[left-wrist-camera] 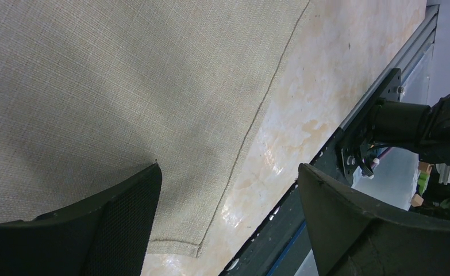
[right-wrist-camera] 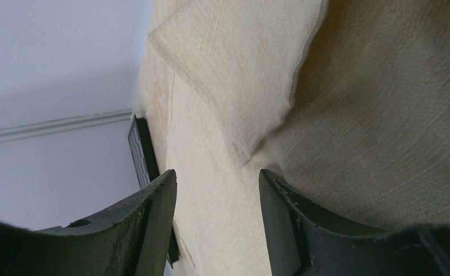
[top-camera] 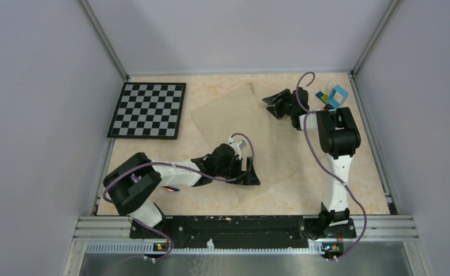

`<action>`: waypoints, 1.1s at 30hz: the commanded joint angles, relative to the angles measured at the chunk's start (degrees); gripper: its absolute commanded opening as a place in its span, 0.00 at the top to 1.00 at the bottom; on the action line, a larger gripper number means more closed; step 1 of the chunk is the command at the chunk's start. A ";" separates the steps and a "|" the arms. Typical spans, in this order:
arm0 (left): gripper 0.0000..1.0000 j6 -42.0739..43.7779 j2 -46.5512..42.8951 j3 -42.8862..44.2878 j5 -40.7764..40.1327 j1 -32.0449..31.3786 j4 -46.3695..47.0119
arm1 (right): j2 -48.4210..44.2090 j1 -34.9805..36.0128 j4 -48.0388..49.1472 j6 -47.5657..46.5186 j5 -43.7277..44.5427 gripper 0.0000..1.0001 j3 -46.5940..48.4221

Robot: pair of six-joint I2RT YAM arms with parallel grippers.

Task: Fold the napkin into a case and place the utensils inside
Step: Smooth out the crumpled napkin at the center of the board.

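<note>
The cream-beige napkin (top-camera: 257,144) lies spread flat on the table, one corner pointing to the back. My left gripper (top-camera: 251,174) hovers over its near corner (left-wrist-camera: 176,247) and is open wide (left-wrist-camera: 228,172). One finger (left-wrist-camera: 125,224) is above the cloth, the other above the bare table. My right gripper (top-camera: 271,104) is low at the far corner and open (right-wrist-camera: 218,175). Cloth lies between its fingers, and a raised flap of the napkin (right-wrist-camera: 239,63) sits just beyond them. A sliver of a utensil (top-camera: 168,188) with an orange sheen shows under the left arm. The case is out of view.
A black-and-white chequered board (top-camera: 147,109) lies at the back left; its edge (right-wrist-camera: 142,149) shows in the right wrist view. Small coloured toy bricks (top-camera: 333,96) sit at the back right. Walls enclose the table; a metal rail (top-camera: 245,224) runs along the front.
</note>
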 commanded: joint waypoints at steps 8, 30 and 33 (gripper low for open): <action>0.06 0.59 3.54 -2.21 -6.58 -0.44 -7.42 | 9.75 0.41 0.58 4.37 8.52 0.47 16.16; 0.01 3.99 -7.21 1.24 -6.23 -0.44 -12.36 | 4.60 -3.00 -54.59 -39.30 12.67 0.26 57.16; 0.01 3.71 -9.24 1.21 -4.77 -0.44 -9.98 | -8.23 0.37 -57.54 -45.32 14.54 0.27 39.71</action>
